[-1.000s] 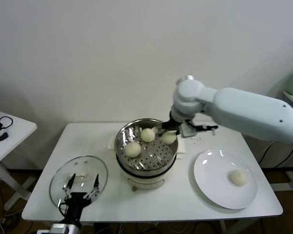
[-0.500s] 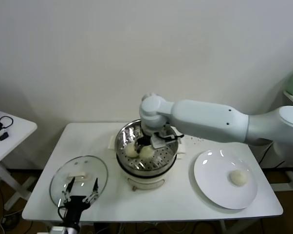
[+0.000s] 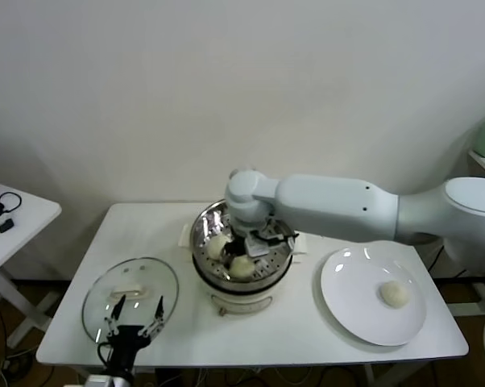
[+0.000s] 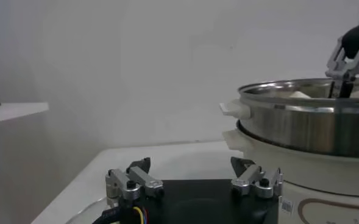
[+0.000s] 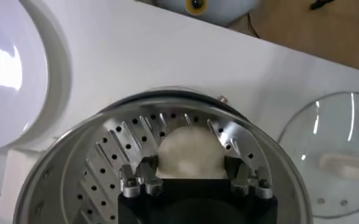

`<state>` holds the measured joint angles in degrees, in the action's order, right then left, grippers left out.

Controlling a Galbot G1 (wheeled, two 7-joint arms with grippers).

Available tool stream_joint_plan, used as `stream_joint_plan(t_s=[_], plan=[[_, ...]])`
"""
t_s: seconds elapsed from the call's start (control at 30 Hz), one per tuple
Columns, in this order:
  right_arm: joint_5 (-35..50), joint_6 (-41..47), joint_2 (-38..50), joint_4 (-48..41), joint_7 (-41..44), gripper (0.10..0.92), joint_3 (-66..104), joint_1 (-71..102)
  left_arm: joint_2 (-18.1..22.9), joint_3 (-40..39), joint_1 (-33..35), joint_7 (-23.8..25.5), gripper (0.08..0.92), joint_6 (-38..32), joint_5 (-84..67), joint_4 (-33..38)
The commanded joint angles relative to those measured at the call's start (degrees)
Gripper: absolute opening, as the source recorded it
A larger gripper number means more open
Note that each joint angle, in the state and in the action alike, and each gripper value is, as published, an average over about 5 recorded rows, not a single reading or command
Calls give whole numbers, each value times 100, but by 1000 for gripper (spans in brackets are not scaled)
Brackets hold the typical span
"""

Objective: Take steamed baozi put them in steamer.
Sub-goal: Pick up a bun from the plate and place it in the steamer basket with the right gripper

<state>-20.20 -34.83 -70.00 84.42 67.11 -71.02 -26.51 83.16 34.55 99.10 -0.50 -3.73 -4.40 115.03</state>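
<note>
Right gripper down in the steamer, jaws pinching a bun.
Bun sits between the fingers on the perforated tray; another bun just beside the jaws, one more well apart on the plate. Left gripper idle, jaws spread over the glass lid.
</note>
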Motion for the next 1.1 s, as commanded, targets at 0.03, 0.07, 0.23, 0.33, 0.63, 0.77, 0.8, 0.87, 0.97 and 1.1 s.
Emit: stream_joint_plan(t_s=[0.03, 0.07, 0.23, 0.33, 0.63, 0.77, 0.8, 0.87, 0.97, 1.1], plan=[[61, -4, 204, 66, 18, 699, -80, 33, 5, 8, -6, -2, 823, -7, 4, -11], [45, -8, 227, 69, 20, 699, -72, 34, 4, 10, -7, -3, 823, -7, 4, -9], [15, -17, 338, 101, 29, 696, -48, 21, 5, 14, -10, -4, 823, -9, 2, -2], [31, -2, 403, 139, 33, 698, -44, 17, 5, 14, -11, -4, 823, -9, 2, -7], [64, 31, 469, 152, -22, 705, -48, 50, -1, 23, -20, -8, 823, -8, -3, -14], [111, -13, 450, 99, -45, 753, -40, 56, 5, 25, -26, -10, 823, -8, -1, -17], [123, -22, 448, 93, -41, 775, -32, 56, 6, 27, -27, -11, 823, -8, 0, -17], [143, -44, 448, 85, -32, 804, -1, 53, 8, 29, -32, -12, 823, -7, 0, -21], [216, -102, 449, 31, 8, 820, 94, 19, 10, 33, -43, -13, 823, -9, -1, -40], [388, -185, 454, -135, 92, 823, 315, -144, 3, 37, -59, -14, 823, -15, -5, -69]])
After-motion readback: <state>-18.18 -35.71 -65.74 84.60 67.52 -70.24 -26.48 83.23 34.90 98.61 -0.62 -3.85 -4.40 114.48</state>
